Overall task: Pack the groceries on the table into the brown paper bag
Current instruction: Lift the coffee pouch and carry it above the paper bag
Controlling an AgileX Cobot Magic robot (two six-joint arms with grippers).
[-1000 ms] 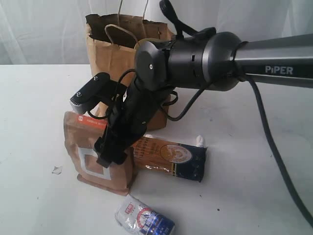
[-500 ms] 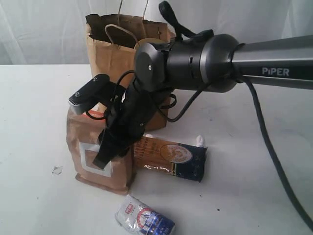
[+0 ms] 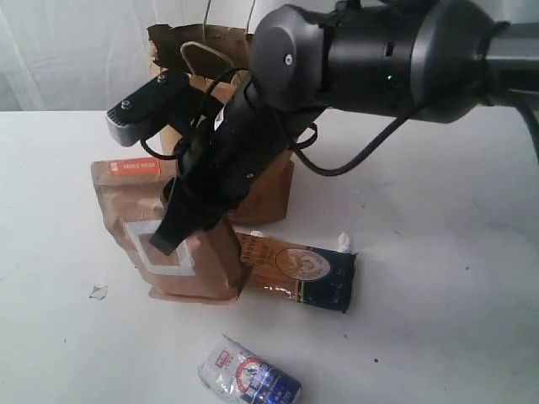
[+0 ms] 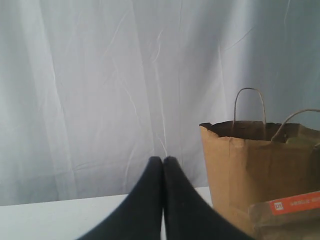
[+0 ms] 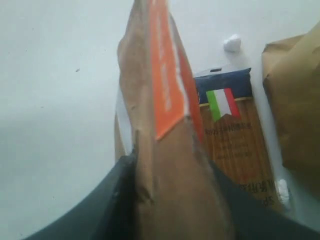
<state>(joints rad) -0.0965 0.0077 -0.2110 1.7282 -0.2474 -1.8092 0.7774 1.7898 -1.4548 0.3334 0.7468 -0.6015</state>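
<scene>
My right gripper [image 3: 181, 231] is shut on the brown pouch with the orange label [image 3: 126, 202], one finger on each flat side, gripping low on the pouch [image 5: 165, 165]. The pouch stands tilted in front of the brown paper bag [image 3: 181, 93]; whether its base touches the table [image 3: 438, 278] I cannot tell. The blue-orange spaghetti pack [image 3: 295, 269] lies flat just right of the pouch. The small white-blue packet [image 3: 248, 374] lies at the front edge. My left gripper [image 4: 163, 161] is shut on nothing, left of the bag [image 4: 250, 170]. The other groceries are out of view.
A white scrap [image 3: 98, 292] lies left of the pouch and a white lump [image 3: 343, 242] sits by the spaghetti pack's far end. A white curtain [image 3: 76, 50] hangs behind the table. The right arm's thick black body [image 3: 379, 59] spans the upper right, above the bag.
The right arm has risen and swung up, carrying the pouch higher and a little left. The spaghetti pack and the small packet have not moved.
</scene>
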